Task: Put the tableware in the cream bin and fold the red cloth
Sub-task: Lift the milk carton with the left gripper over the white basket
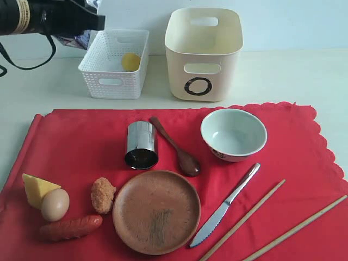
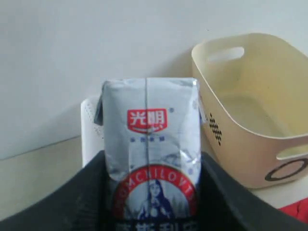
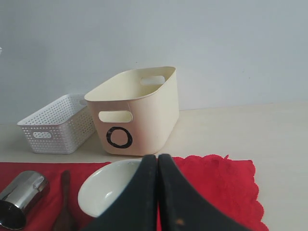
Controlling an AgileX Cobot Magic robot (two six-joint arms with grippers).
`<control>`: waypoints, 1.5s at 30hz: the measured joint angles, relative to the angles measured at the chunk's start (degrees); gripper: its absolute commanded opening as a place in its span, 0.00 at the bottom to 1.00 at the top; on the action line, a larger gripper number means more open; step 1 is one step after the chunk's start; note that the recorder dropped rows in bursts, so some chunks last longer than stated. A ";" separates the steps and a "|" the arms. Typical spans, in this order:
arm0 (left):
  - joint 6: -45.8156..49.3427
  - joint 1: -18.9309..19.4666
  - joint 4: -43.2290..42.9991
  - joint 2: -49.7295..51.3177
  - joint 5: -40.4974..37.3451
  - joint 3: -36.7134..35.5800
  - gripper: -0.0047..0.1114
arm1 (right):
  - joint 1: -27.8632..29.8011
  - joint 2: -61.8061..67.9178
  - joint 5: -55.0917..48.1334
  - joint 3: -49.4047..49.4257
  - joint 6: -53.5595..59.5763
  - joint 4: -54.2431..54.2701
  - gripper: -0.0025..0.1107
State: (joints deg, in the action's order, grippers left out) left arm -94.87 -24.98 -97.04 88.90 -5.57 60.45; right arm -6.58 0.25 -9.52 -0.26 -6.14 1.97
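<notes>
Right gripper (image 3: 158, 192): jaws pressed together, nothing between them.

Red cloth (image 1: 81, 147) lies spread flat on the desk (image 1: 283, 76).

Nearest on it: round brown plate (image 1: 156, 211), serrated knife (image 1: 225, 205), two wooden chopsticks (image 1: 244, 218).

Behind these: steel cup (image 1: 141, 144) (lying on its side), dark wooden spoon (image 1: 176, 148), grey-green bowl (image 1: 234, 133).

Farther back, off the cloth: cream bin (image 1: 179, 70), with the white lattice basket (image 1: 114, 70) beside it.

My left gripper (image 2: 151, 202) is clamped on a blue-and-white milk carton (image 2: 149, 144), raised near the basket.

Black-ringed cream bin (image 1: 228, 70); red cloth (image 1: 81, 141); white lattice basket (image 1: 130, 84); brown plate (image 1: 156, 212); grey-green bowl (image 1: 234, 133).
</notes>
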 measured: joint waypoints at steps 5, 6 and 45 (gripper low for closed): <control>0.00 0.00 -1.24 1.72 -3.13 2.11 0.04 | 0.00 0.00 0.00 0.00 0.00 0.00 0.02; 0.11 0.00 -1.64 2.06 -3.90 2.46 0.04 | 0.00 0.00 0.00 0.00 0.00 0.00 0.02; -1.03 3.87 -2.51 26.97 0.33 20.76 0.04 | 0.00 0.00 0.00 0.00 0.00 0.00 0.02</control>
State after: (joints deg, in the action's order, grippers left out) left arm -95.90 -21.10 -99.55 115.87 -5.24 81.22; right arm -6.58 0.25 -9.52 -0.26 -6.14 1.97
